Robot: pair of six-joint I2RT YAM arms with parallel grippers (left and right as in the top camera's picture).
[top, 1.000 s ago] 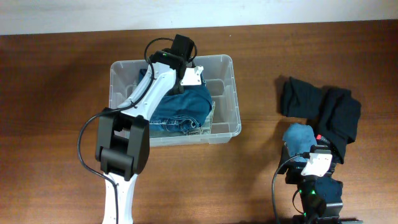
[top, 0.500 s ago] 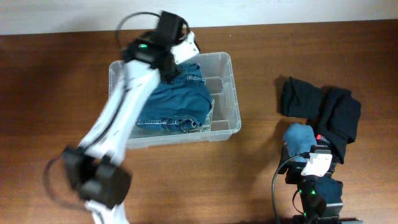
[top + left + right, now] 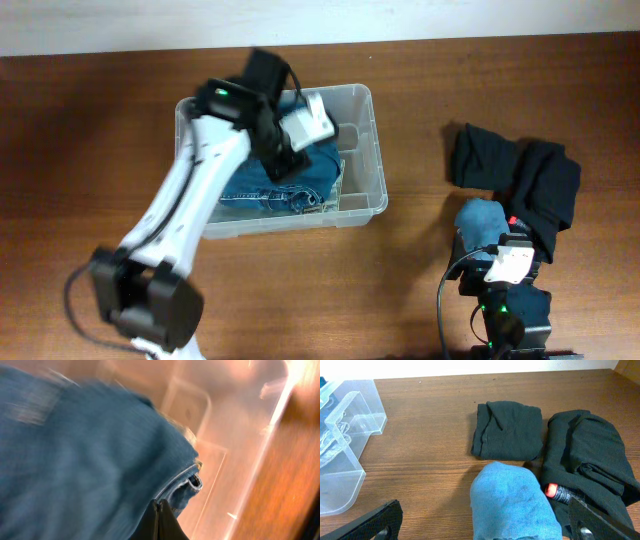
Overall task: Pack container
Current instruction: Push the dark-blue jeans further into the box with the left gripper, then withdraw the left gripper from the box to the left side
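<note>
Arching over container (image 3: 378,150): left end effector (image 3: 159,510) (closed) above jeans (image 3: 300,182).

Jeans (image 3: 300,188) in the container (image 3: 376,160) at left, clothes (image 3: 530,180) heaped on the table (image 3: 420,270) well apart to its right

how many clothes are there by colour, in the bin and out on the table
denim blue: 1, jeans in the container
light blue: 1, folded cloth on the table
black: 2, smaller fold and bigger pile on the table
pale patterned: 1, cloth under the jeans
total: at least 5
</note>
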